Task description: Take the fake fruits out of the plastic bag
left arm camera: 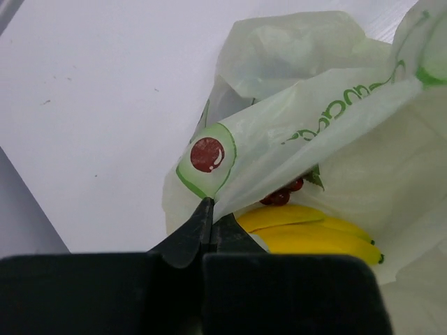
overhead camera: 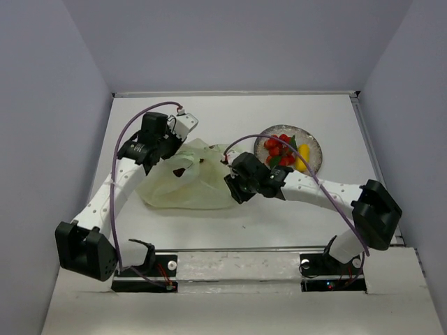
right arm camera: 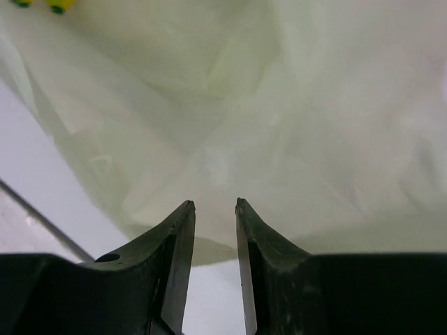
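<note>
Plastic bag [overhead camera: 183, 187], crinkled, translucent, seemingly yellow-green

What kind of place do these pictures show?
Probably a robotics lab test booth: plain walls enclose a white table, two robot arms are bolted at its near edge, and fake fruits sit on a plate.
</note>
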Tool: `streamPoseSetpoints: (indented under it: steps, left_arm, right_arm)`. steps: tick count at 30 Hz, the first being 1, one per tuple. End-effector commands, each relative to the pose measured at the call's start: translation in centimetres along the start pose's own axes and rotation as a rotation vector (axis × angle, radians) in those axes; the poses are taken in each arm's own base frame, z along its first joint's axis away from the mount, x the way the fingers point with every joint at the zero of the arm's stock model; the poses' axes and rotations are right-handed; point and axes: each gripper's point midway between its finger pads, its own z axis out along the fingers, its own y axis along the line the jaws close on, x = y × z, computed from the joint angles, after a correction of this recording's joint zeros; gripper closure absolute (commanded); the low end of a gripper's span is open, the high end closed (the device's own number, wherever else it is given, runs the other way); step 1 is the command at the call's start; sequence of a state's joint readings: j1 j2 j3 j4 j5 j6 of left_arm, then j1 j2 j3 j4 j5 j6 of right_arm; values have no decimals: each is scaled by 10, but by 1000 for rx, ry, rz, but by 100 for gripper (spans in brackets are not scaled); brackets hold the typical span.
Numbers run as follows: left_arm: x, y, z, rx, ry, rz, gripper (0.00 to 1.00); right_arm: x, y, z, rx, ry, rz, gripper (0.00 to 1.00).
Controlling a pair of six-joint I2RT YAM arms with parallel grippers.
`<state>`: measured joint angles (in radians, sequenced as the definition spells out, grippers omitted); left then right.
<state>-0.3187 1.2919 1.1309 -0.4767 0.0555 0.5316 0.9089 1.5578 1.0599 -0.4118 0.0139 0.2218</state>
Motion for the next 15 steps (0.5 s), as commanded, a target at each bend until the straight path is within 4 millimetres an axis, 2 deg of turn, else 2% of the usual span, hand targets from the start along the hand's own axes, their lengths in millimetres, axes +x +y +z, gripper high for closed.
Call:
streamPoseSetpoints:
  steps: [1,2,3,5,6,7,8,12,13,14,15]
  left_arm:
    - [-31,-15,-44,70,-153,-79,100]
    - [-29,-22,-47,94,-160,-80,100]
    - [-20,-35,-45,137,-150,-77,100]
    - [-16,-46,-49,159,-169,-63,100]
    - [-11,-53,-46,184,-166,-65,100]
    - [-11,-56,-46,193,-172,-68,100]
    - [-12,-57,-45,197,-176,-73,100]
    - [-17,-49,-43,165,-185,-72,100]
    - [-20,-45,-45,149,-191,-73,100]
    - [-21,-43,-45,137,-193,-76,100]
    - [-24,-38,-46,112,-196,-89,100]
  right_arm:
    - [-55,19,-25,0,-183,-136,64]
    - [-72,25,-30,-14,-230,-130,63]
    - [-108,39,-38,-56,-321,-123,61]
    - [-138,53,-40,-100,-392,-103,60]
    - [-158,63,-35,-127,-436,-93,59]
    - [-165,65,-28,-133,-446,-92,59]
    - [-171,68,-12,-132,-443,-87,59]
    - [-173,72,21,-135,-420,-85,59]
    - [-164,79,36,-175,-383,-112,60]
    - [-158,83,41,-201,-366,-130,60]
    - [-141,90,48,-258,-323,-159,63]
